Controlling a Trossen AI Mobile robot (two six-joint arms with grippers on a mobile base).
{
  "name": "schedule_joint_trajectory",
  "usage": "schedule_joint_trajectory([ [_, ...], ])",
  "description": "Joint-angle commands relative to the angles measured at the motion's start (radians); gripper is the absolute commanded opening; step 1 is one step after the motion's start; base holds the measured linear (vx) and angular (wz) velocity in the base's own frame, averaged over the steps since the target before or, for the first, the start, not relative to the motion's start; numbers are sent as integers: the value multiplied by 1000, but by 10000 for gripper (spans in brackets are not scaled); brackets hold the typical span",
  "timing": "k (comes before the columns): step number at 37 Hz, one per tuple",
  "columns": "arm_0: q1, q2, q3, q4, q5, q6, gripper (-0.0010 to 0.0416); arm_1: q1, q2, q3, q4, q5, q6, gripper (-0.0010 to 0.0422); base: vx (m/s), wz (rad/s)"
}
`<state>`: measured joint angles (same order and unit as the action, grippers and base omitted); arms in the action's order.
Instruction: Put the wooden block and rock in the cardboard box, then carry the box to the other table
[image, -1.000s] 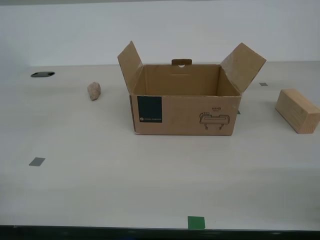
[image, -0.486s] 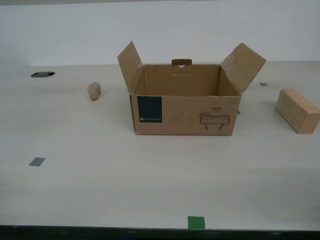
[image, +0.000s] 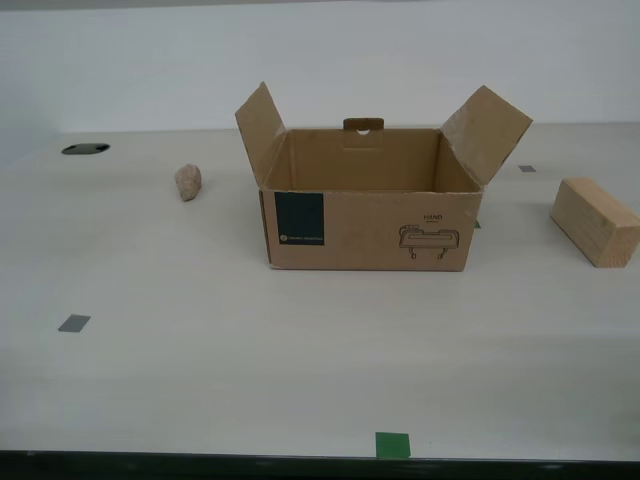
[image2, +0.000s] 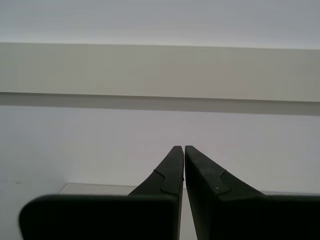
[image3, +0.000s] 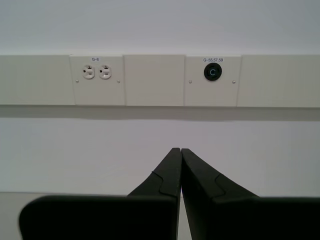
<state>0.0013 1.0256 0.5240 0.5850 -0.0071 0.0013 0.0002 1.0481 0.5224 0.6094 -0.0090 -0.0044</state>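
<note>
Nowhere near fingers (image3: 170, 172): rock (image: 188, 182), wooden block (image: 595, 221).

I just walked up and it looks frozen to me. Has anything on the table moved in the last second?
Nothing visibly changed. The box stands open in the same spot, the rock lies at the exterior view's left of it and the block at the right, both outside it. Neither hand shows over the table.

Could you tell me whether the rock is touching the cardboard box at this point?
Apart. The exterior view shows bare tabletop between the rock and the cardboard box.
</note>
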Motion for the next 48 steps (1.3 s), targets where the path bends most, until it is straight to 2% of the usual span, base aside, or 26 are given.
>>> schedule_joint_trajectory([
  [1, 0, 0, 1, 5, 1, 1, 0, 0, 0, 1, 5, 0, 2, 0, 0, 0],
  [48, 0, 0, 1, 5, 1, 1, 0, 0, 0, 1, 6, 0, 2, 0, 0, 0],
])
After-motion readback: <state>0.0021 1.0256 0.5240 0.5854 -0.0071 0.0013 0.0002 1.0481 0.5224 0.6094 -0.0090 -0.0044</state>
